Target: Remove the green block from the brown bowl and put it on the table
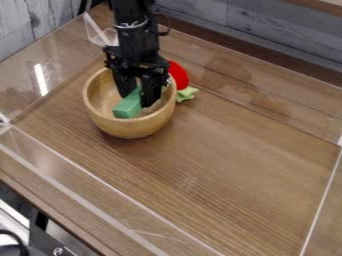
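Note:
The brown bowl (114, 117) sits at the left middle of the table (227, 170). My black gripper (136, 95) reaches down into it from above and is shut on the green block (131, 104). The block hangs tilted between the fingers, just above the bowl's inside and about level with the rim. Its upper end is hidden by the fingers.
A red strawberry-like toy (175, 75) with green leaves (189, 94) lies just behind and right of the bowl. Clear acrylic walls (321, 215) run round the table's edges. Bare wood stretches to the right and front of the bowl.

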Robot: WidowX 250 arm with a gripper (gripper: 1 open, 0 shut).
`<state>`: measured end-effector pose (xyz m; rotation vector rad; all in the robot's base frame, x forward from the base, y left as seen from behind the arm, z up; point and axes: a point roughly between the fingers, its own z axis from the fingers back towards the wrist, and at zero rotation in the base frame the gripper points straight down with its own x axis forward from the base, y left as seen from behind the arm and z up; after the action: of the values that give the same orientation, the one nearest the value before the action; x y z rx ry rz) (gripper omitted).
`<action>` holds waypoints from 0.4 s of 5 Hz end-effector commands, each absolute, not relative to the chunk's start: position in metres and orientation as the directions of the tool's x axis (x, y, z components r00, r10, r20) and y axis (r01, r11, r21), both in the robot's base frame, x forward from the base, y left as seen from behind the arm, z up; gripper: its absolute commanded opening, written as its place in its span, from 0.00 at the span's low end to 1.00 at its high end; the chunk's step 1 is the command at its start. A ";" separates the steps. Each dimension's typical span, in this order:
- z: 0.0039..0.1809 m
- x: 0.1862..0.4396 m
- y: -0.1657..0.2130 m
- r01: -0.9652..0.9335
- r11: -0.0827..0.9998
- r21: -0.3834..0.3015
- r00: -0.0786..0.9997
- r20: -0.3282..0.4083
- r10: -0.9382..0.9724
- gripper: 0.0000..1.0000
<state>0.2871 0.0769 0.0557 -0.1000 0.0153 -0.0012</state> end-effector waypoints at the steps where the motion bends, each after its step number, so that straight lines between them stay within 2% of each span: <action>1: 0.084 0.300 0.077 0.013 0.997 -0.074 0.997 0.079 -0.008 0.00; 2: 0.084 0.301 0.076 0.012 0.997 -0.075 0.997 0.080 -0.006 0.00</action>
<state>0.2876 0.0756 0.0563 -0.1041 0.0192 0.0045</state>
